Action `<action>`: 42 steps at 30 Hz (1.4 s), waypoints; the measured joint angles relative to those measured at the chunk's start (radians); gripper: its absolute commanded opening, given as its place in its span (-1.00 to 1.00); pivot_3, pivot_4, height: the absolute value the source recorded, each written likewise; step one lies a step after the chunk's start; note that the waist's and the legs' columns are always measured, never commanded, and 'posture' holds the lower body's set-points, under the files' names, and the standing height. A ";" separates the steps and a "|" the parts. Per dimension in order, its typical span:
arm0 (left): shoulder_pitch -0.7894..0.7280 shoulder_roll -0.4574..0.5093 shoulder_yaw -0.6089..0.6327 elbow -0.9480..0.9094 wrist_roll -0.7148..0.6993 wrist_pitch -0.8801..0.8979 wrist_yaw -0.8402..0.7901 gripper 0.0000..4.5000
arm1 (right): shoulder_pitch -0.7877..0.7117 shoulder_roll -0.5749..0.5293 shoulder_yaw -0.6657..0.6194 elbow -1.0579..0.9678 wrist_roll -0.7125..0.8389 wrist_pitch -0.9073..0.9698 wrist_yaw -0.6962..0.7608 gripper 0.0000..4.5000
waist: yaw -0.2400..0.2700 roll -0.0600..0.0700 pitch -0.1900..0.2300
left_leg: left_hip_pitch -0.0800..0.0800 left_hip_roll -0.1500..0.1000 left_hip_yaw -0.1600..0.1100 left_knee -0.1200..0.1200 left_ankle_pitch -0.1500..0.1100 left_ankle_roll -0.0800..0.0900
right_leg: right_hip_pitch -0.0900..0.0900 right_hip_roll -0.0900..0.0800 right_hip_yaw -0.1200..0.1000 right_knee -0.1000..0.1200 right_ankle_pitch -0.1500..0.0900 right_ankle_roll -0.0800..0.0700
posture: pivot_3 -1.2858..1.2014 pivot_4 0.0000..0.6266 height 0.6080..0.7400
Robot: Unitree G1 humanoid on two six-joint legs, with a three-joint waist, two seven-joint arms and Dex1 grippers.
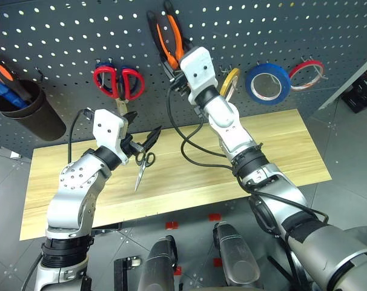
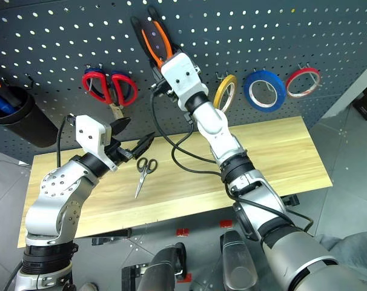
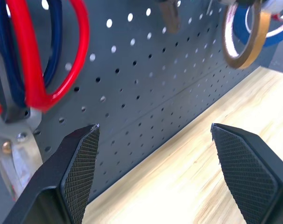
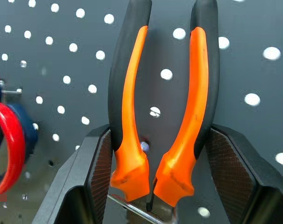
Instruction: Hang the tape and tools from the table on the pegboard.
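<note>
The jaws of the right gripper [image 4: 153,154] were seen closed around the pliers [image 1: 170,36], one black finger pressed against the outside of each handle, while the jaws of the left gripper [image 2: 131,139] were spread wide with nothing between them. The pliers were held up against the pegboard [image 1: 62,42], handles pointing upward; each handle was orange along its inner face and black along its outer edge, and the two curved slightly apart toward their tips. The left gripper was poised above the table [image 1: 280,151], just above and beside the small steel scissors [image 1: 142,168], which lay flat on the light wooden top with their black loops toward the board and their closed blades pointing toward the table's front edge. The blue tape [image 1: 267,83] was found already on the board, a wide blue ring with a white core, hung between a thin yellow ring [image 1: 229,83] and a thin red ring [image 1: 306,73]. Three rings in all were counted on the board, one pair of red-handled scissors [image 1: 118,82] hanging to the left of the pliers, one pair of pliers, and one pair of small scissors on the table. A dark cup [image 1: 27,109] holding an orange-and-black handle and a blue one was mounted at the board's left end.
</note>
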 measured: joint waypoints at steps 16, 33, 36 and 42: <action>0.064 -0.007 -0.056 0.082 0.118 0.029 0.052 0.99 | 0.321 -0.111 -0.001 -0.642 0.144 0.573 0.222 1.00 | 0.007 0.000 0.000 | 0.000 0.000 -0.001 0.000 0.000 0.000 | 0.000 0.000 0.000 0.000 0.000 0.000 | -0.12 -0.01 1.00; -0.012 0.017 -0.194 0.297 0.258 0.359 0.113 0.99 | 0.637 -0.422 0.199 -1.244 0.545 1.310 0.604 1.00 | 0.055 -0.001 0.000 | 0.000 -0.001 -0.002 0.001 -0.002 0.003 | 0.000 -0.001 0.000 -0.004 0.000 0.000 | -0.12 0.05 1.00; -0.054 -0.008 -0.217 0.387 0.261 0.363 0.113 0.99 | 0.632 -0.424 0.201 -1.247 0.551 1.317 0.606 1.00 | 0.056 -0.001 0.000 | 0.000 -0.001 -0.002 0.001 -0.002 0.003 | 0.001 -0.001 -0.001 -0.004 0.000 0.000 | -0.12 0.07 1.00; -0.146 -0.065 -0.227 0.516 0.263 0.342 0.101 0.99 | 0.630 -0.425 0.205 -1.254 0.570 1.336 0.603 1.00 | 0.058 -0.001 -0.001 | 0.000 -0.002 -0.002 0.002 -0.002 0.003 | 0.001 -0.002 -0.001 -0.003 0.000 0.000 | -0.13 0.08 1.00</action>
